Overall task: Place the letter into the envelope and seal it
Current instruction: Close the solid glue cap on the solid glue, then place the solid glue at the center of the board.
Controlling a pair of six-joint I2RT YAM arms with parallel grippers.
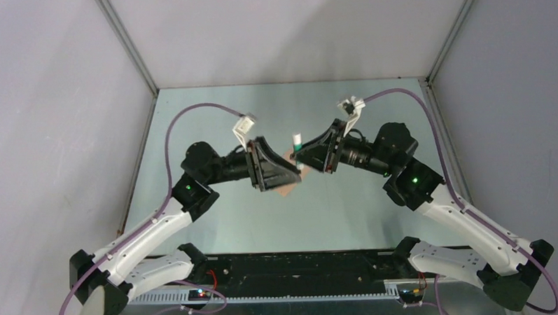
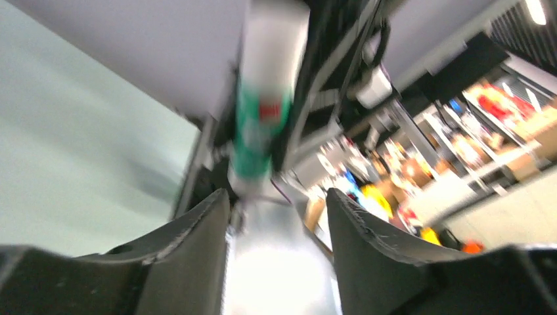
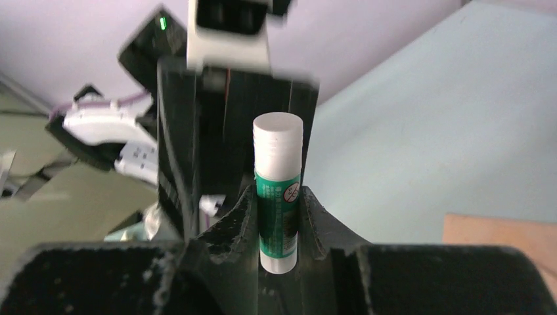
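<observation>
R gripper [image 3: 278, 198] pinches glue stick [image 3: 278, 174] mid-air, prob after my L gripper [image 2: 277, 197], just left, fingers apart, recapped it.

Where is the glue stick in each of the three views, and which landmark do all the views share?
Top external: the glue stick is at the centre, between the tips of the two arms.
Left wrist: blurred, upper middle, beyond the left gripper, whose jaws are open.
Right wrist: centre, upright, clamped by the right gripper.
Shared landmark: the pale green table.
</observation>
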